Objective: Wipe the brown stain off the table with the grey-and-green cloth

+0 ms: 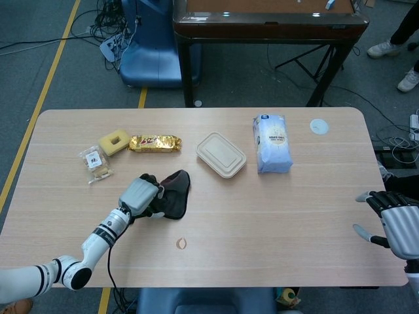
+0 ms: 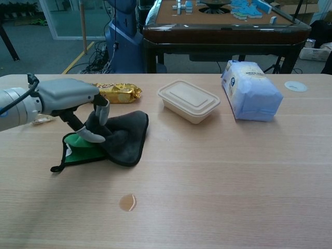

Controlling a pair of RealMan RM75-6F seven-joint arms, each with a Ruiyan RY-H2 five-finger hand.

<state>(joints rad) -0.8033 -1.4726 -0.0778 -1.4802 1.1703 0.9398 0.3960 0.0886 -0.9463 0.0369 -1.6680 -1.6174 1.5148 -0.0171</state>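
The grey-and-green cloth (image 1: 173, 200) (image 2: 120, 139) lies partly on the table, its dark grey side up and a green patch (image 2: 80, 154) showing at its left. My left hand (image 1: 139, 195) (image 2: 72, 101) grips the cloth's upper left part and lifts it slightly. The small brown stain (image 1: 181, 243) (image 2: 127, 202) sits on the wood below and a little right of the cloth, uncovered. At the table's right edge my right hand (image 1: 396, 226) hangs with its fingers spread, holding nothing.
A beige lidded box (image 1: 221, 154) (image 2: 189, 100) and a blue-white bag (image 1: 271, 143) (image 2: 250, 90) stand behind the cloth. A gold wrapper (image 1: 154, 142) (image 2: 117, 92), a yellow sponge (image 1: 114, 141) and a packet of biscuits (image 1: 95, 163) lie at the left. A white disc (image 1: 319, 126) lies far right.
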